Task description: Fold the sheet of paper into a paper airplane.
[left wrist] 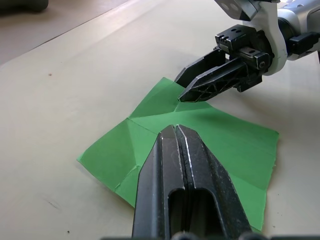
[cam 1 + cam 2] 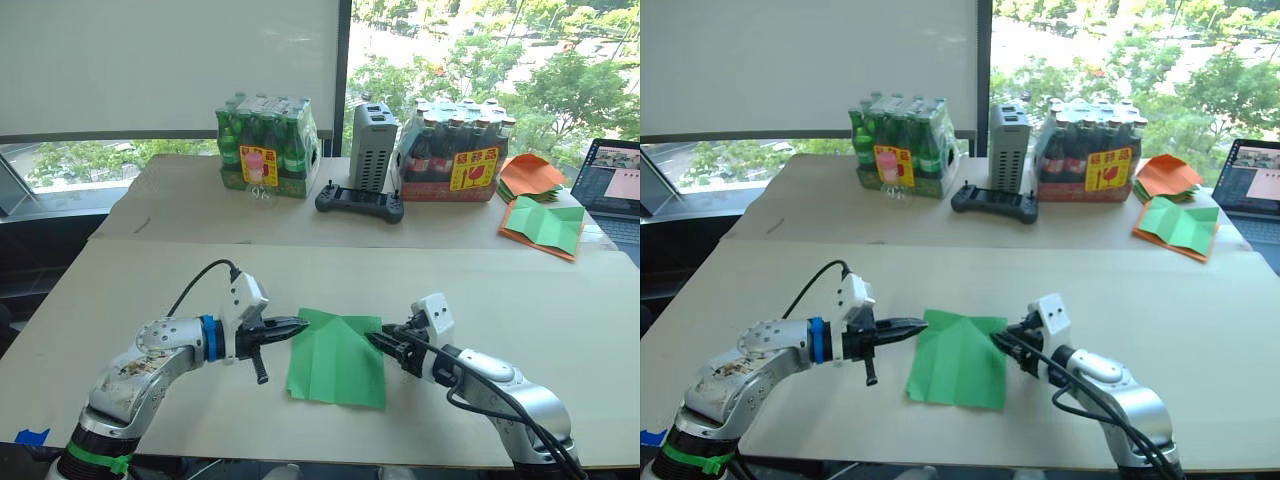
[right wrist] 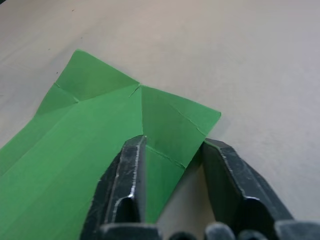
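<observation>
Nearest the head camera, both arms reach inward over the tan surface (image 2: 560, 300) toward one sheet of paper (image 2: 338, 362). Left jaws (image 2: 296, 327): fingers pressed together, nothing between them, tips held up over the sheet's left side, roughly 10 o'clock on the sheet. Right jaws (image 2: 378, 340): parted, one finger above and one beside the far-right corner at about 2 o'clock; in the right wrist view the green corner lies in the gap between the two fingers (image 3: 127, 175), not yet pinched.

The sheet of paper lies flat near the front edge of the surface, between the two grippers. Its far end already carries two creased corner flaps, but they lie opened out, not forming a point; the near end remains square.

Judged step: the nose is only pre-creased on both sides, and the right corner region is being addressed for a further fold or a re-press. The next move likely calls for closing the right jaws on that flap edge while the left tips come down to pin the sheet, so it does not slide on the smooth surface.

Further out, at 12 o'clock: a handheld controller (image 2: 359, 201), two bottle packs (image 2: 268, 146), a grey box (image 2: 372, 146). At 2 o'clock: orange papers (image 2: 528, 175), a laptop (image 2: 612, 180).
</observation>
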